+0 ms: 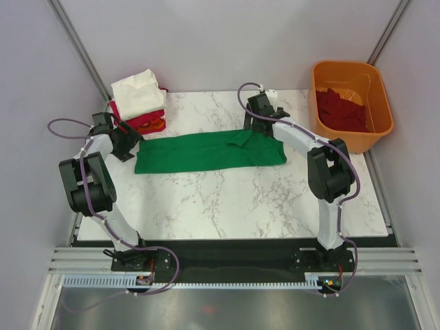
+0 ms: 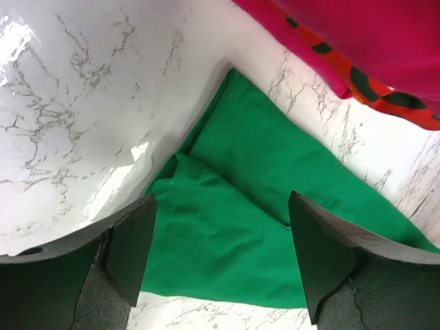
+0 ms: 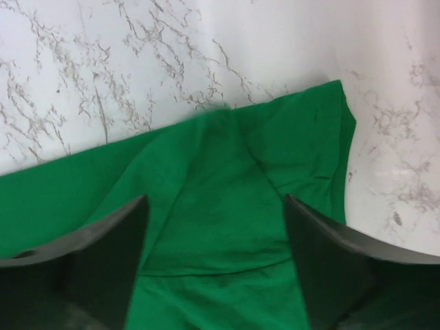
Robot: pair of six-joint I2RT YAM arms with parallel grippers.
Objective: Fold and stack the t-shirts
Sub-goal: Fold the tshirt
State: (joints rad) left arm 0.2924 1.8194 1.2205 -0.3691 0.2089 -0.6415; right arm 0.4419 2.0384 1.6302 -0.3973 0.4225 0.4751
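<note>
left arm: wearing white link shells between bulky black joint housings
right arm: showing the same white-and-black build
cables: looping lilac-grey along both arms and around the bases
bases: showing black, 2 in all
fingers: tapering as dark matte wedges, 2 per wrist view

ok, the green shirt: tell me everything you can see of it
The green t-shirt is plain, soft-looking bright green cloth, folded into a long band. It lies flat on the marble table, running left to right across the far half. Overlapping layers and creases show at both ends. The left gripper and right gripper hang open over its two ends, and neither grips it.
</note>
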